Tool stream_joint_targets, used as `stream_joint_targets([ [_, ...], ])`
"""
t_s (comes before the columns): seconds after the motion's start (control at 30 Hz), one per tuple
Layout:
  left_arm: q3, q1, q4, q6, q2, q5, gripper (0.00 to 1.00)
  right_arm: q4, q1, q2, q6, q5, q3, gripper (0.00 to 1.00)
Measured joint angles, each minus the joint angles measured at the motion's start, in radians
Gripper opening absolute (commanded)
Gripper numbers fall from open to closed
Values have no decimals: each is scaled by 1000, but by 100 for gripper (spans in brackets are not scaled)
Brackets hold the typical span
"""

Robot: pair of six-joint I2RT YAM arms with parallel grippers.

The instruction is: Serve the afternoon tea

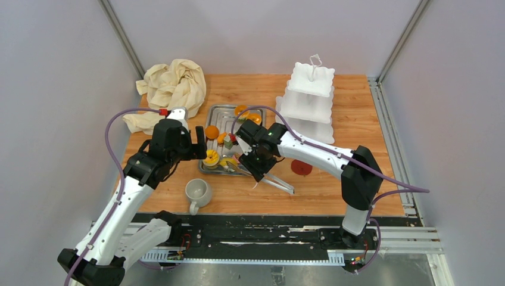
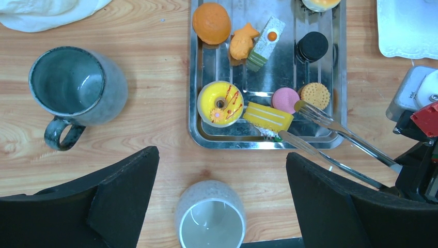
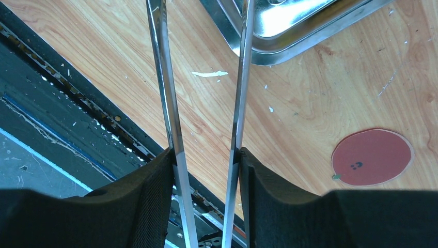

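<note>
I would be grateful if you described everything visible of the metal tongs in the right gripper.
The tongs are shiny steel: two slim flat arms, one ending in fork-like tines. The right gripper clamps them, one arm against each finger, with a gap between the arms. They slant over the tray's near right corner, tips beside the yellow sponge slice and the pink cake; contact with either is unclear.

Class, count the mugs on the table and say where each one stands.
2. A grey mug stands left of the steel tray; an off-white mug stands in front of the tray, nearer the arms. The top view shows only the off-white one.
</note>
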Motion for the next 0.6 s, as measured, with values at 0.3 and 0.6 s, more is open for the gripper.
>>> stream_joint_targets([
  [0.3,0,0,0,0,0,0,98,0,0,23,-1,-6,5,47],
  [0.6,-5,0,0,0,0,0,98,0,0,60,-8,-31,33,49],
])
